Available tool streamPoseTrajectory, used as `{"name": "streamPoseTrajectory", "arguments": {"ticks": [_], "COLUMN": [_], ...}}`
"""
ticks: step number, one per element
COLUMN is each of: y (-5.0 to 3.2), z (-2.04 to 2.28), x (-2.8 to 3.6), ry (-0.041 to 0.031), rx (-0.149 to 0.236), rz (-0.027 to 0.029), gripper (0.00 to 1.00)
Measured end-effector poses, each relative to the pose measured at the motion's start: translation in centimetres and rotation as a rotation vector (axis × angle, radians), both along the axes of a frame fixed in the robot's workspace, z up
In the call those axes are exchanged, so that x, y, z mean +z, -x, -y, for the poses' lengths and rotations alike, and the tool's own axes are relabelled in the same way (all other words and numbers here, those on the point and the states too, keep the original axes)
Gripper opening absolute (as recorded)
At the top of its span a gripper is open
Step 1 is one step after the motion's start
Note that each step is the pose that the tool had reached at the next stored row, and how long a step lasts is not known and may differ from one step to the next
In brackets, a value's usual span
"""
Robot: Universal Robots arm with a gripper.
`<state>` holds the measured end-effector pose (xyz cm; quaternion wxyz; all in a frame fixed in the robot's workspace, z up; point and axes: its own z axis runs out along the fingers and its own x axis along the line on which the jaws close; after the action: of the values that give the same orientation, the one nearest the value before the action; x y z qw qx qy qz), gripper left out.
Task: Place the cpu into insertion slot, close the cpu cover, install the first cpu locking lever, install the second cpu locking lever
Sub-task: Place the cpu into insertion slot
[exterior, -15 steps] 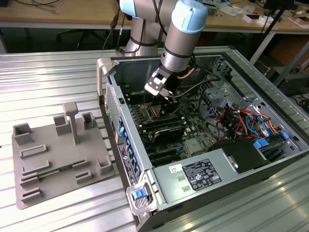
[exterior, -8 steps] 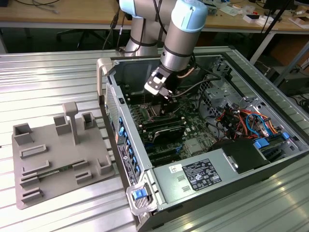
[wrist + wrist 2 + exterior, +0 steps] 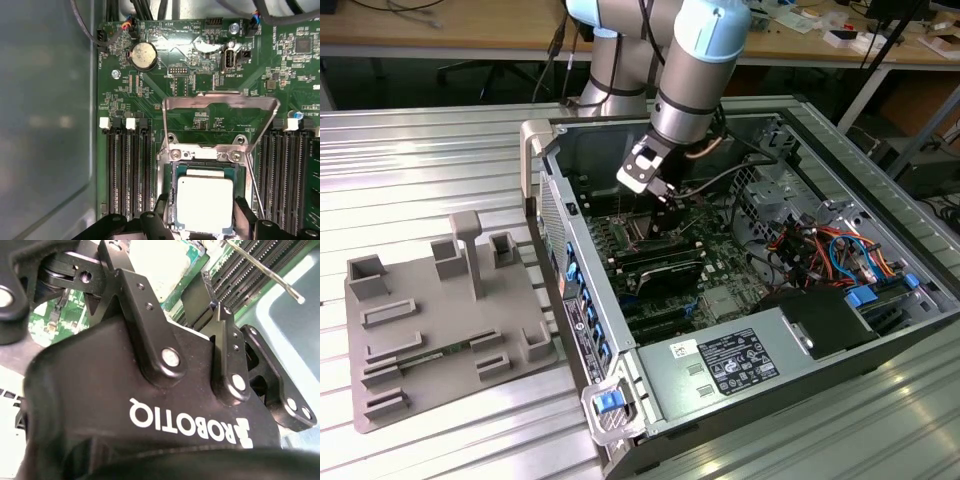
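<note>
— Where's the gripper now?
— Inside the sheet-steel case, about eleven o'clock from its middle in the exterior view. The grey moulded tray lies out at nine o'clock.
— And the cpu?
— A flat, matte silver square, lying in the insertion slot on the green board. The black fingers are spread wide, straddling it and gripping nothing. The cpu cover, a thin shiny frame, stands raised.
</note>
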<state>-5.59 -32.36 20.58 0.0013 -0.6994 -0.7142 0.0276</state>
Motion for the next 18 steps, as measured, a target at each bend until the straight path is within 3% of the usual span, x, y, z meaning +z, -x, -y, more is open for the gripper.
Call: {"name": "streamPoseTrajectory", "arguments": {"ticks": [5, 9, 11, 15, 16, 17, 18], "y": [0.0, -0.01, -0.03, -0.35, -0.37, -0.49, -0.54], "z": [0.01, -0.02, -0.02, -0.01, -0.01, 0.2, 0.39], "x": [0.09, 0.68, 0.69, 0.74, 1.41, 1.52, 1.63], "ry": [-0.0016, -0.0021, -0.004, -0.0111, -0.0149, -0.0307, -0.0367], "rx": [0.0, 0.0, 0.0, 0.0, 0.0, 0.001, 0.001], "rz": [-0.0001, 0.0, 0.0, -0.0055, -0.0055, -0.007, -0.0074], "gripper": [0.62, 0.61, 0.47, 0.24, 0.11, 0.11, 0.11]}}
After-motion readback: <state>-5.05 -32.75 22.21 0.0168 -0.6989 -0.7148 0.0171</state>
